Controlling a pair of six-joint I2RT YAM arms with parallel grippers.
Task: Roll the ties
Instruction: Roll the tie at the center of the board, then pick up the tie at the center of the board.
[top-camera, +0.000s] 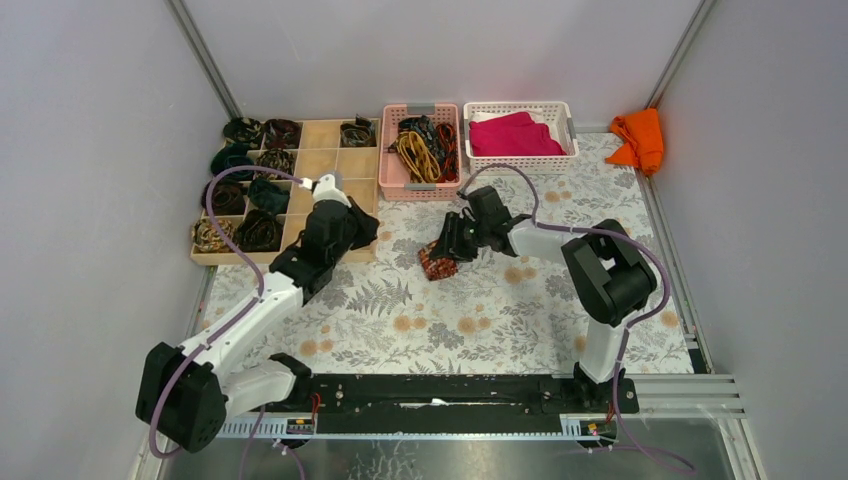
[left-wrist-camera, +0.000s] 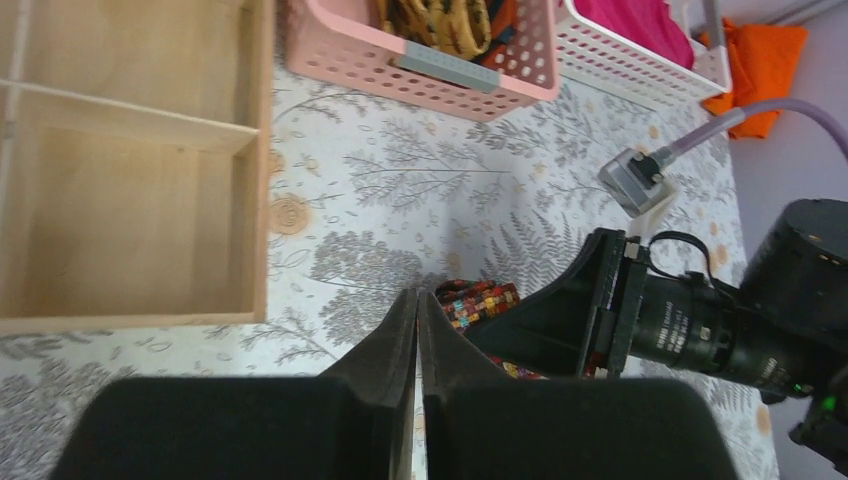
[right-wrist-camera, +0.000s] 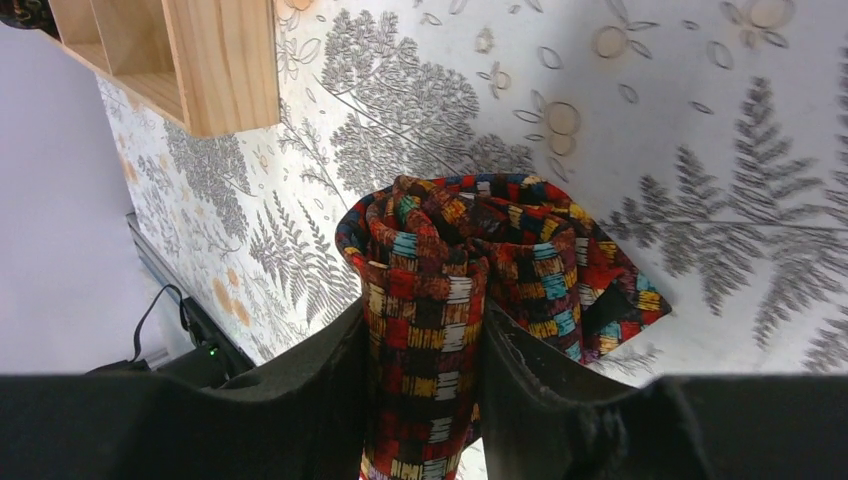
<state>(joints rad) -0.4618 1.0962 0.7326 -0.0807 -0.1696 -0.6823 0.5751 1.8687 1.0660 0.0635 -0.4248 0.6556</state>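
Tie roll clamped between right jaws; left jaws closed, just beside.

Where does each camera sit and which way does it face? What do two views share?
Top external: overhead at the near edge, facing down on the table; left arm and right arm show.
Left wrist: on the left arm, facing the right arm; its shut left gripper shows.
Right wrist: on the right arm, facing down toward the tray; right gripper clamps the tie.
Shared: both wrist views show tie and tray.
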